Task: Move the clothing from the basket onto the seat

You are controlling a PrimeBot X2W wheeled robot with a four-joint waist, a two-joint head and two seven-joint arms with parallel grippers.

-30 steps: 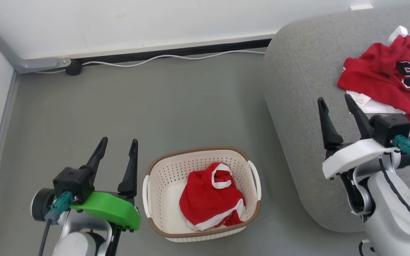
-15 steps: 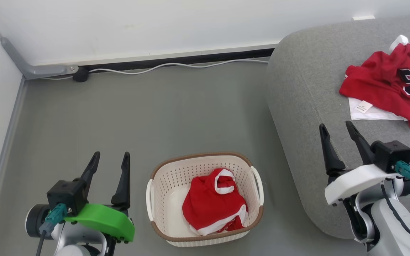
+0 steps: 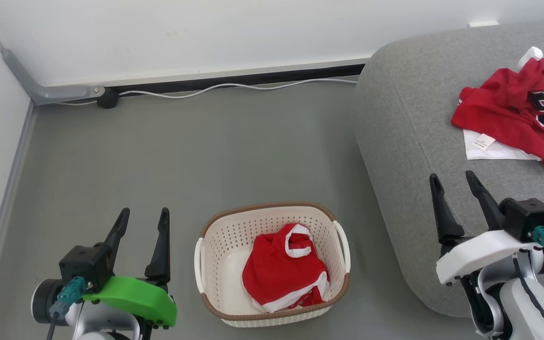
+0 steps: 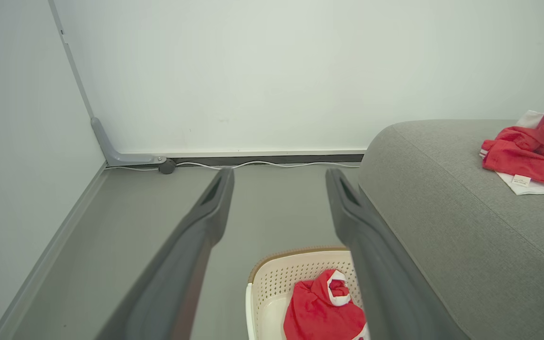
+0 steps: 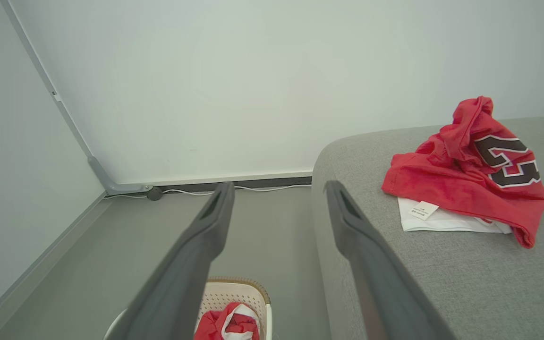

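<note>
A cream basket [image 3: 215, 245] with a brown rim stands on the grey floor and holds a bunched red garment with white trim [image 3: 279, 271]. That basket [image 4: 272, 283] and garment [image 4: 321, 316] also appear low in the left wrist view, and the garment [image 5: 227, 326] in the right wrist view. On the grey seat [image 3: 409, 113] lies a red jersey printed 23 [image 3: 508, 111] over a white piece. My left gripper [image 3: 143, 215] is open, left of the basket. My right gripper [image 3: 452, 178] is open above the seat's front edge, short of the jersey [image 5: 470, 179].
A white cable [image 3: 215, 89] runs along the baseboard at the back wall. A grey conduit [image 3: 45, 89] bends in the left corner, where a side wall closes off the floor. The seat's rounded corner [image 3: 376, 156] bulges toward the basket.
The head view tilted, shifting the whole scene downward. Against the scene, both grippers drew back toward the bottom edge, the right one away from the jersey. Both stayed open.
</note>
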